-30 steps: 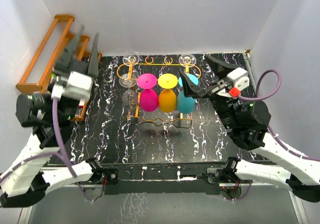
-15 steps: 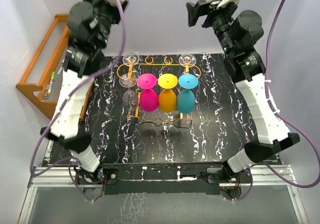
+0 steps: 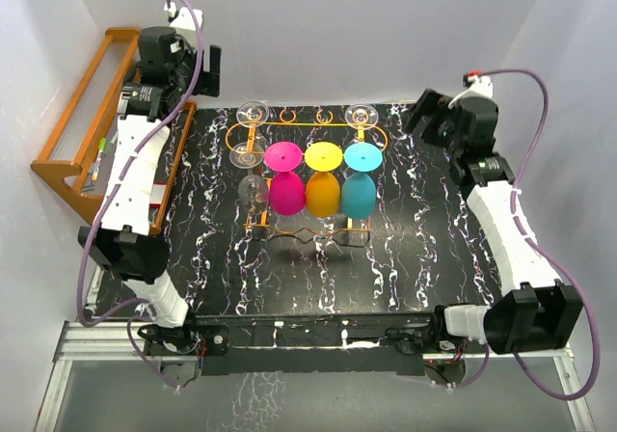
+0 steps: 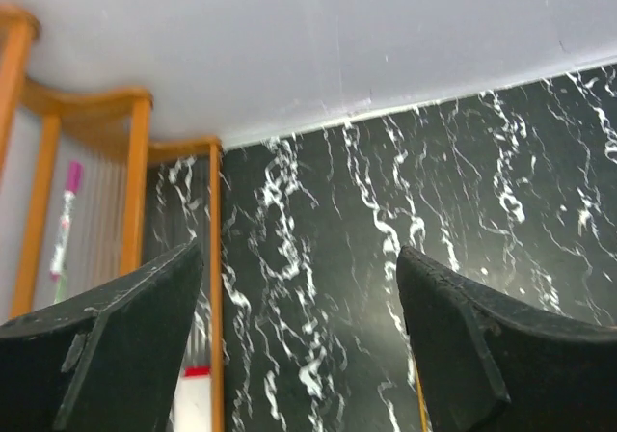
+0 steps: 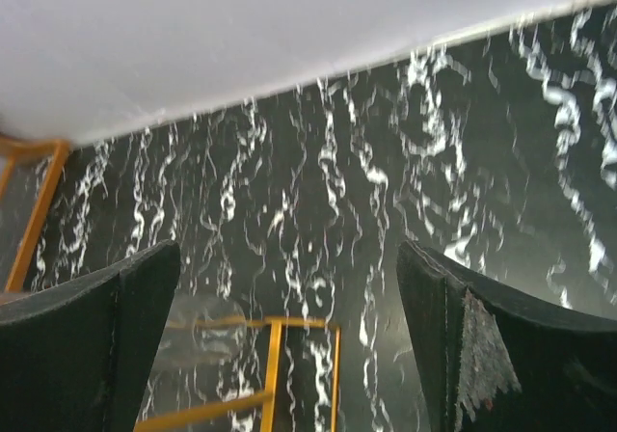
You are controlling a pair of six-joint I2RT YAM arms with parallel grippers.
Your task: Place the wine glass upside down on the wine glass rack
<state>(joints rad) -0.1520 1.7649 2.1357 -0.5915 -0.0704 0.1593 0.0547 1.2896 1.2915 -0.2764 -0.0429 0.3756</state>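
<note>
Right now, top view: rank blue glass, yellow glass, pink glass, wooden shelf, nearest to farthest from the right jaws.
1. blue glass, right of the three.
2. yellow glass, middle.
3. pink glass, left.
4. wooden shelf, far left edge.

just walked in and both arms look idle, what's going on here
Nothing is being handled right now. The left gripper and right gripper are both open and empty, held near the back of the table, apart from the wine glass rack. A pink glass, a yellow glass and a teal glass hang upside down in it, a clear glass beside them.
</note>
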